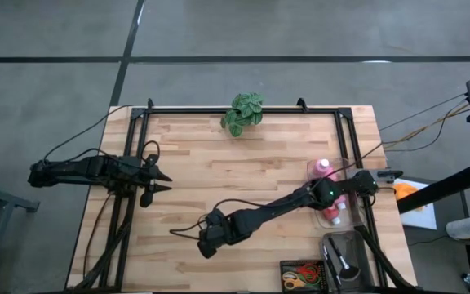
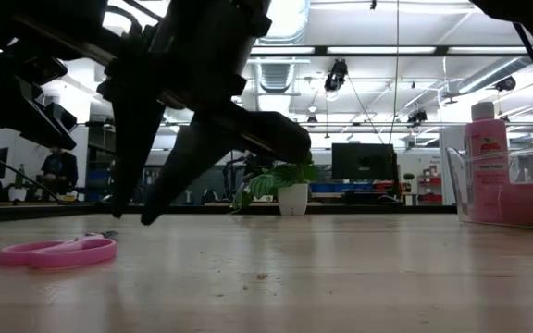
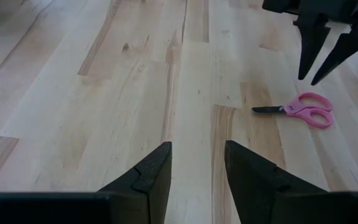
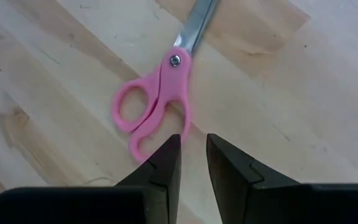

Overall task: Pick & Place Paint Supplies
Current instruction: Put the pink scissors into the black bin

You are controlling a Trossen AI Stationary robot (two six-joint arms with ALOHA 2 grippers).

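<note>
My right gripper (image 4: 193, 163) hangs just above the table (image 1: 219, 175), near its front middle, right over the pink scissors (image 4: 160, 93). Its two dark fingers (image 4: 164, 165) stand a narrow gap apart with nothing between them, so this claw is unclenched and grasps nothing. In my right wrist view the scissors lie flat on the wood, their long axis slanting away from me: the two pink handle loops are nearest my fingertips, one loop just under the tip of one finger, and the closed steel blades run on past the pivot screw, away from my claw. From my left wrist view the same scissors (image 3: 298, 110) lie with the blade tip toward my left arm and the loops away from it, the right gripper's (image 3: 321, 76) fingers poised above the handles. In the low view they (image 2: 55, 251) rest flat on the boards.

My left gripper (image 3: 197, 163) waits at the table's left edge, fingers parted and holding nothing.

A pink bottle (image 2: 486, 157) with a white cap stands upright in a clear container (image 2: 526, 199) at the table's right side. A green leafy plant (image 1: 243, 112) sits at the far edge.
</note>
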